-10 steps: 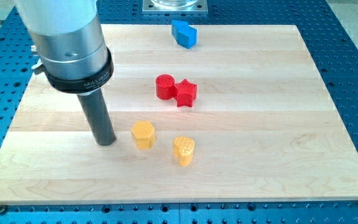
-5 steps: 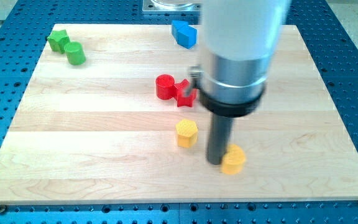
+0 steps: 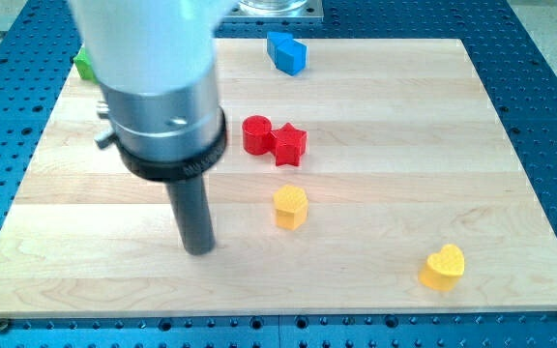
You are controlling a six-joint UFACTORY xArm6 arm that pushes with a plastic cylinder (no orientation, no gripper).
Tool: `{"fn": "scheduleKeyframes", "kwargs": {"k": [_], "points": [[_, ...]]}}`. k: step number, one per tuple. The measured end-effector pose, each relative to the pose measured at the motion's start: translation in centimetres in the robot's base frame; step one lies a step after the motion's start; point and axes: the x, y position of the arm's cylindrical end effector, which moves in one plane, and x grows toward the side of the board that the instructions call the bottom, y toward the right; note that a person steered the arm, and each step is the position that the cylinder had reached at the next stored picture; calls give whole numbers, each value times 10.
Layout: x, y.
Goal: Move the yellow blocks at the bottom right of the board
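Observation:
A yellow hexagonal block (image 3: 290,206) sits near the board's middle, a little below centre. A yellow heart-shaped block (image 3: 443,268) lies near the view's bottom right of the wooden board (image 3: 511,193). My tip (image 3: 198,249) rests on the board to the left of the hexagonal block, about a hundred pixels away, touching neither yellow block. The heart-shaped block is far to the tip's right.
A red cylinder (image 3: 256,134) and a red star (image 3: 289,144) touch each other above the hexagonal block. A blue block (image 3: 286,51) sits at the top edge. A green block (image 3: 83,64) peeks out behind the arm at the top left.
The heart-shaped block has slid right and down toward the bottom right corner. My tip has swung back from beside it to the left of the hexagonal block, now hiding most of the green blocks.

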Motion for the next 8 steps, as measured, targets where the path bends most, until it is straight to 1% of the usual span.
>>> {"fn": "scheduleKeyframes", "kwargs": {"k": [1, 2, 4, 5, 6, 7, 8], "points": [[-33, 46], [-35, 102], [-6, 198], [4, 230], [3, 235], [2, 188], [42, 161]]}}
